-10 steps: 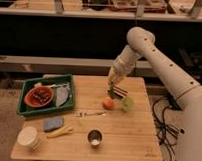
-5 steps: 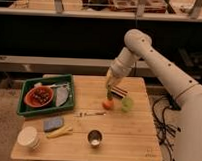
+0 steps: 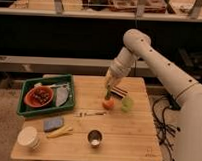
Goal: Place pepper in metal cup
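My gripper (image 3: 109, 92) hangs over the back middle of the wooden table (image 3: 127, 141), just above an orange round fruit (image 3: 108, 104). It is shut on the pepper (image 3: 108, 95), a slim dark green piece that points down from between the fingers. The metal cup (image 3: 95, 139), small and shiny with a pale inside, stands upright near the table's front edge. It sits well in front of the gripper and slightly to its left, with nothing in it that I can make out.
A pale yellow-green round thing (image 3: 126, 104) and a striped black-and-white object (image 3: 119, 92) lie right of the gripper. A green bin (image 3: 28, 111) holding a red bowl (image 3: 38, 96) stands at left. A utensil (image 3: 91, 113), blue sponge (image 3: 53, 124), yellow piece (image 3: 60, 132) and cream tub (image 3: 29, 137) lie nearby.
The arm has shifted a little to the left and the gripper has come slightly left, still holding the pepper. Nothing on the table has moved.
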You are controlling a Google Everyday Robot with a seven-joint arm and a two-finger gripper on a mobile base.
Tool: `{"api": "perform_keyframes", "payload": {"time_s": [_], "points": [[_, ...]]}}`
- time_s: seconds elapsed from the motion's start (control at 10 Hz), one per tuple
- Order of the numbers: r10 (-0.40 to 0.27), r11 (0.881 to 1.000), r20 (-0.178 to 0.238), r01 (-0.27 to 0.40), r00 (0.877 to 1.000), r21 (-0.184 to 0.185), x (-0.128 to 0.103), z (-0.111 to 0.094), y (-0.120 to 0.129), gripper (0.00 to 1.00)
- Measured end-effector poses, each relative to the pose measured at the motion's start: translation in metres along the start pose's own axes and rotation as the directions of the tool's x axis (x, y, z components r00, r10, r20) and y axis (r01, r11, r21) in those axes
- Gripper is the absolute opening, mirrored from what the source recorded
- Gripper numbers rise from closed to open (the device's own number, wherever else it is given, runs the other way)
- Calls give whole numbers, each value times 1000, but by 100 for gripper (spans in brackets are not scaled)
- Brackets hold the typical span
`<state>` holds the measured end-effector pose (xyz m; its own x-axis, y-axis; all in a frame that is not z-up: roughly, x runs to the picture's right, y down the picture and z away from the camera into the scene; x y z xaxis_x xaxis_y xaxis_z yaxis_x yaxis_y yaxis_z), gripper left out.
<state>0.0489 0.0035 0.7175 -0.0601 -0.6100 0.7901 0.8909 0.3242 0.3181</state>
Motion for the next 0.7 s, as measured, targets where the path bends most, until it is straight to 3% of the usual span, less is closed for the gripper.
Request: {"api": "perform_keyframes", "payload": {"time_s": [0.7], "points": [[1, 1000, 5, -1, 1000, 4, 0, 0, -1, 18]]}}
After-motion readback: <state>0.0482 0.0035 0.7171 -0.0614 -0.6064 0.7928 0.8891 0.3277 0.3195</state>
